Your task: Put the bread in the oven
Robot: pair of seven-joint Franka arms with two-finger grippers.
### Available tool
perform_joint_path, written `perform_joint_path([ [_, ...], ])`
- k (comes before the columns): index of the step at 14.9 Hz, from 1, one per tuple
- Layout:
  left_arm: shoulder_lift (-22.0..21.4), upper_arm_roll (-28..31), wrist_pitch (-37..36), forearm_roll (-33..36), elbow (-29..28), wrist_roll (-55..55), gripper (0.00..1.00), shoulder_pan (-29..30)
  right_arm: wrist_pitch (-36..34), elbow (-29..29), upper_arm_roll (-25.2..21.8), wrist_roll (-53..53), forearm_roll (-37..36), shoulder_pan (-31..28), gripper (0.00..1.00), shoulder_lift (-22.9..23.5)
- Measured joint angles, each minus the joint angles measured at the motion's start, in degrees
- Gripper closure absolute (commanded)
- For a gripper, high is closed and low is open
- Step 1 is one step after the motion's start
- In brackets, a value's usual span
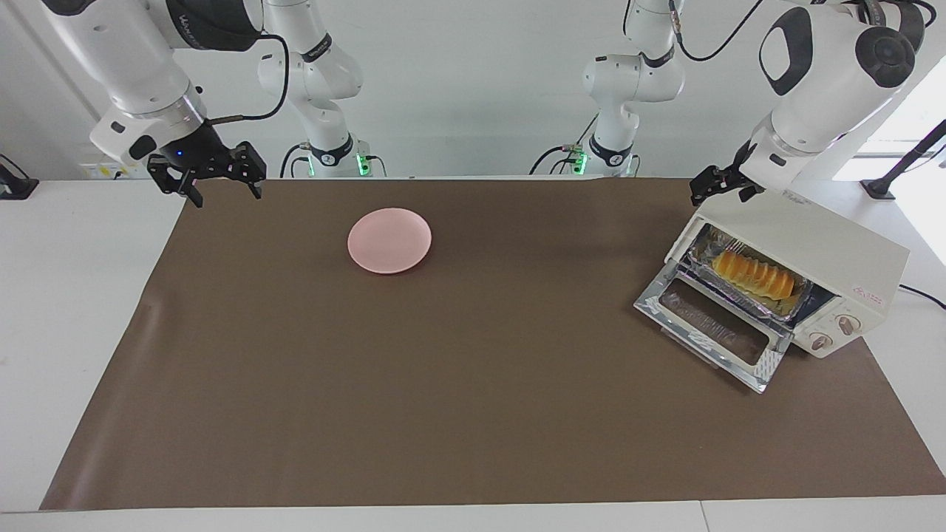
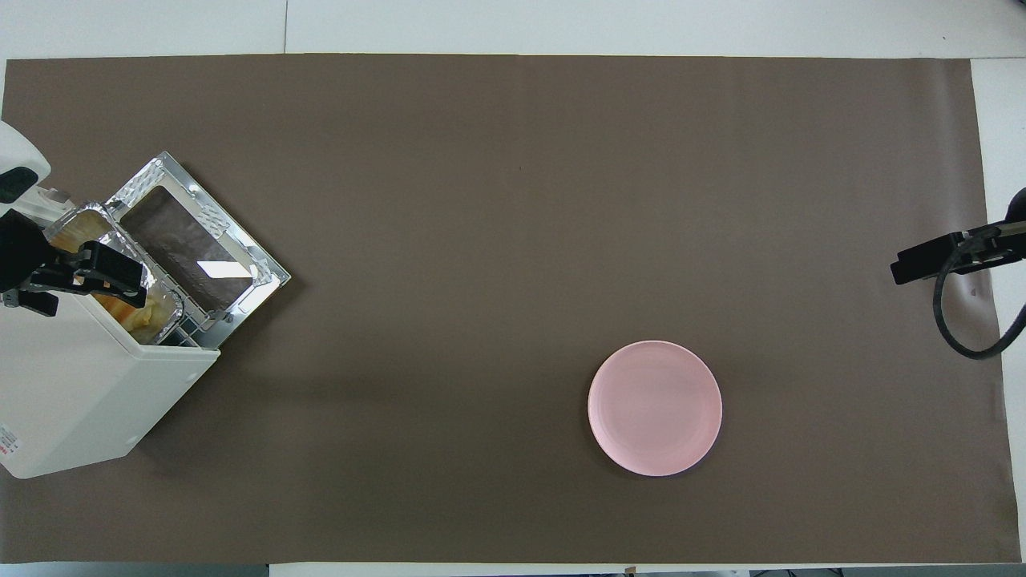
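The cream-white oven (image 1: 813,244) stands at the left arm's end of the table, its glass door (image 1: 709,325) dropped open. The yellow-orange bread (image 1: 754,273) lies in a silver foil tray (image 1: 770,308) on the rack inside the oven mouth. From overhead only a bit of the bread (image 2: 138,316) shows in the oven (image 2: 80,401) under my left gripper (image 2: 80,284). My left gripper (image 1: 720,193) hangs open and empty over the oven's top front edge. My right gripper (image 1: 222,192) is open and empty, raised over the mat's edge at the right arm's end.
A round pink plate (image 1: 389,240) lies on the brown mat (image 1: 443,384), nearer the right arm's end; it also shows in the overhead view (image 2: 655,407). The open door (image 2: 200,248) juts out onto the mat in front of the oven.
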Motion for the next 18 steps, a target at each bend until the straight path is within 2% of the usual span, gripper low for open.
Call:
perform_joint_path([
  [18, -0.48, -1.77, 5.59, 0.0, 0.42, 2.28, 0.0, 0.06, 0.0, 0.0, 0.0, 0.0, 0.0, 0.0, 0.0, 0.0],
])
